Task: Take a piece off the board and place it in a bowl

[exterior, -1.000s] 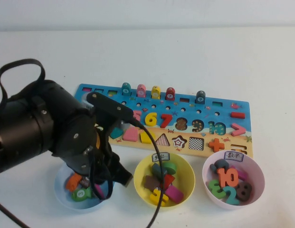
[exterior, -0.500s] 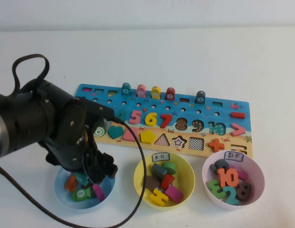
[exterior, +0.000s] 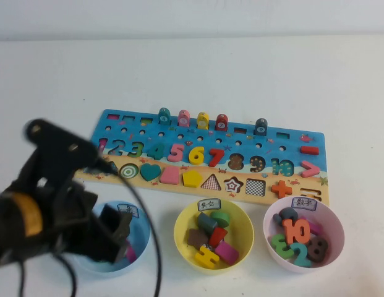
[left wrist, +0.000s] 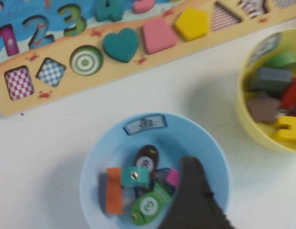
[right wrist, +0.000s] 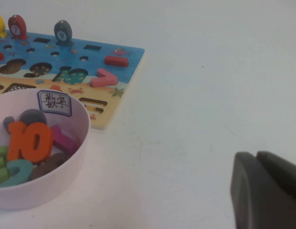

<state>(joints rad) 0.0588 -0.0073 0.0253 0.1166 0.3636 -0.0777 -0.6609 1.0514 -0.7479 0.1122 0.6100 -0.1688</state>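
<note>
The board [exterior: 284, 135] lies across the table's middle; it also shows in the left wrist view [left wrist: 138, 62] and the right wrist view [right wrist: 124, 67]. The light blue bowl [exterior: 144, 232] stands in front of its left end. In the left wrist view the teal-green piece [left wrist: 135, 176] lies inside the bowl [left wrist: 105, 148] among a brown fish, an orange block and a green piece with a white circle. My left gripper [exterior: 114, 228] hangs over the bowl, open and empty; one finger [left wrist: 193, 195] shows. My right gripper [right wrist: 256, 155] is shut and empty above bare table right of the board.
A yellow bowl [exterior: 241, 216] and a pale pink bowl [exterior: 334, 216], both holding pieces, stand in front of the board. Several fish pegs [exterior: 203, 120] stand upright along the board's far edge. My left arm covers most of the blue bowl in the high view.
My left arm has pulled back toward the near left, uncovering the board's left end. The gripper has risen out of the blue bowl.
</note>
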